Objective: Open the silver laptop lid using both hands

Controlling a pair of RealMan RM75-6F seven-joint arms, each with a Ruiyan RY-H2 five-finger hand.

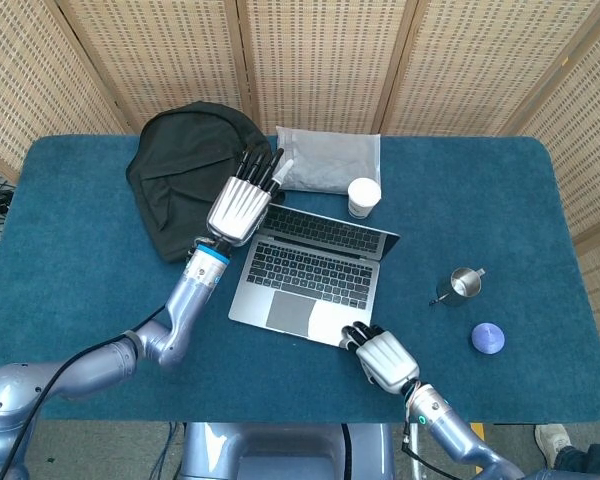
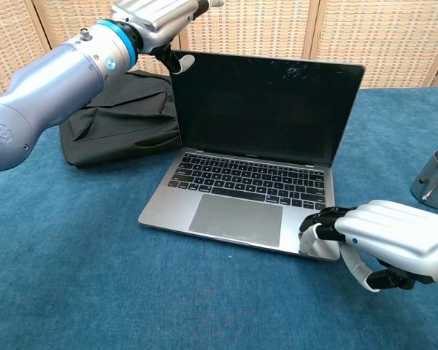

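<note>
Nearest in head view: right hand [image 1: 384, 357], fingers curled, pressing laptop's [image 1: 310, 270] front right corner; left hand [image 1: 243, 199] open, thumb against the raised lid's top left corner; laptop mid-table beside backpack [image 1: 185, 175].
Chest view: lid upright, screen dark; steel cup [image 2: 435, 179] far right.

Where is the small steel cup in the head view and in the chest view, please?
Head view: the steel cup stands on the blue table cover, right of the laptop.
Chest view: the steel cup is cut off by the right edge, above the right hand.
Shared landmark: the open silver laptop; in both views the cup is to its right.
</note>
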